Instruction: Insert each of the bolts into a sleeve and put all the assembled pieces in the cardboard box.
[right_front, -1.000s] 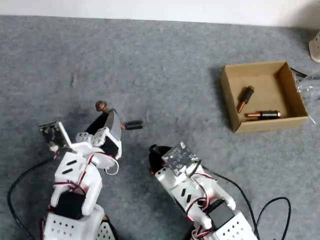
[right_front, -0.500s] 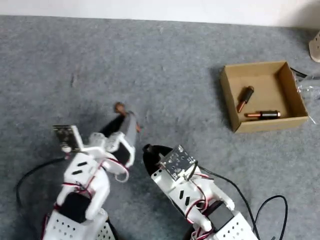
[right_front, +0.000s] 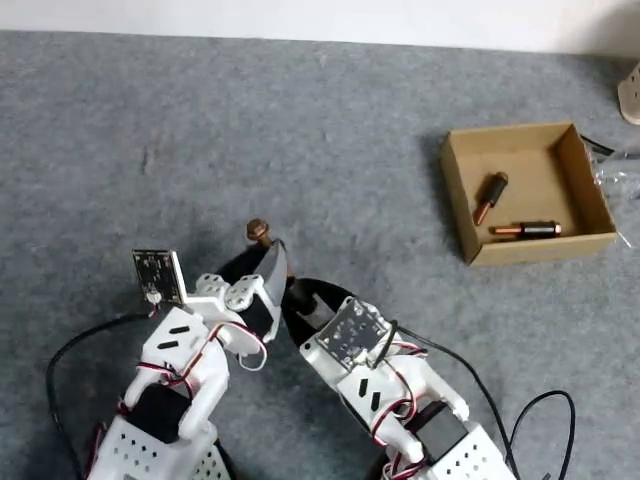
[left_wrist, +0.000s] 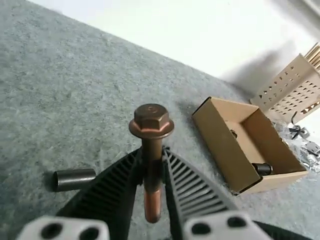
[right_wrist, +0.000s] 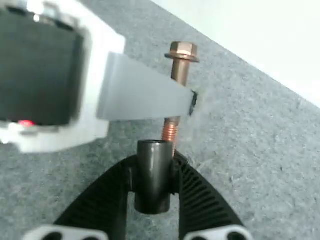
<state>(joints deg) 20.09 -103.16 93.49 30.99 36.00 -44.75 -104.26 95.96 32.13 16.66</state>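
Stretching across the high view, a grey carpet-like worktop meets a white wall along the top edge. At the right sits an open brown cardboard box. Inside it, one assembled bolt-and-sleeve piece lies slanted and a second assembled piece lies across the frame.

Below centre, the left gripper has its jaws clenched on the mid-shank of a copper-coloured hex-head bolt. The right gripper has its jaws clasped around a dark cylindrical metal sleeve.

In the high view the bolt's long axis runs from its head at upper left down toward the sleeve. Its threaded tip faces the sleeve's open mouth, roughly in line and just at the rim. Another dark sleeve lies on its side on the worktop near the left gripper.
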